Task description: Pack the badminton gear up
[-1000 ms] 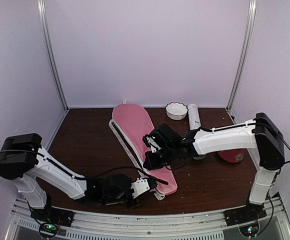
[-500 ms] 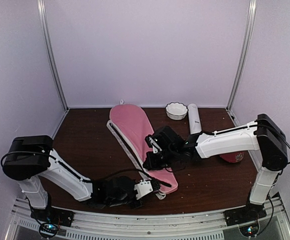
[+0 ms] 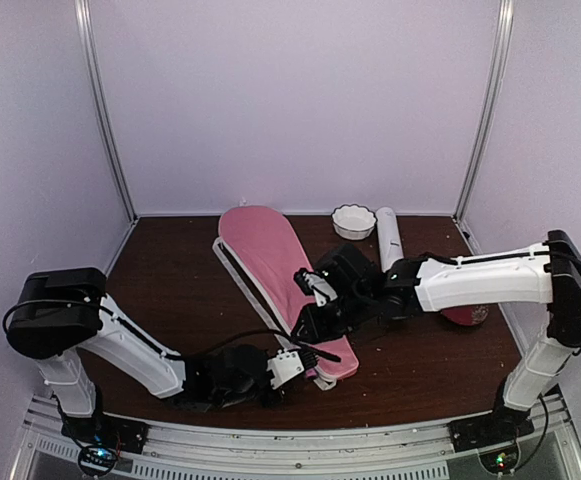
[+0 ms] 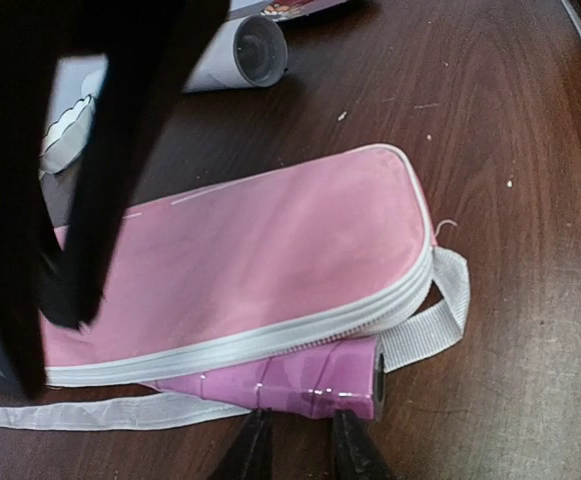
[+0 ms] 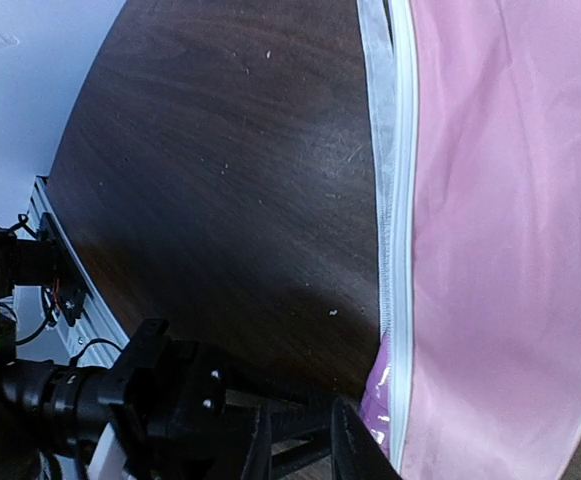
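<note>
From where I stand, the left gripper (image 4: pixel 303 452) sits low at the near end of the pink cover (image 4: pixel 260 250). Its jaws are a little apart, tips against a glossy racket handle (image 4: pixel 305 388) that pokes out under the cover's end; I cannot tell whether they pinch it. The cover lies slantwise across the middle of the table (image 3: pixel 170 270), and its white zip (image 5: pixel 398 200) looks open along the edge I can see.

The fresh change is at the right gripper (image 5: pixel 305 445): 1 second ago it was clamped shut at the cover's edge, and now its jaws have parted with nothing between them. The zip is still open, so the bagging does not look nearly done.

Further right, the scalloped bowl (image 3: pixel 353 220) shows nothing inside that I can make out. The white tube (image 3: pixel 387 238) lies with its open mouth dark, contents hidden, and the red dish (image 3: pixel 467 316) is mostly behind the arm. 0 shuttlecocks show anywhere.
</note>
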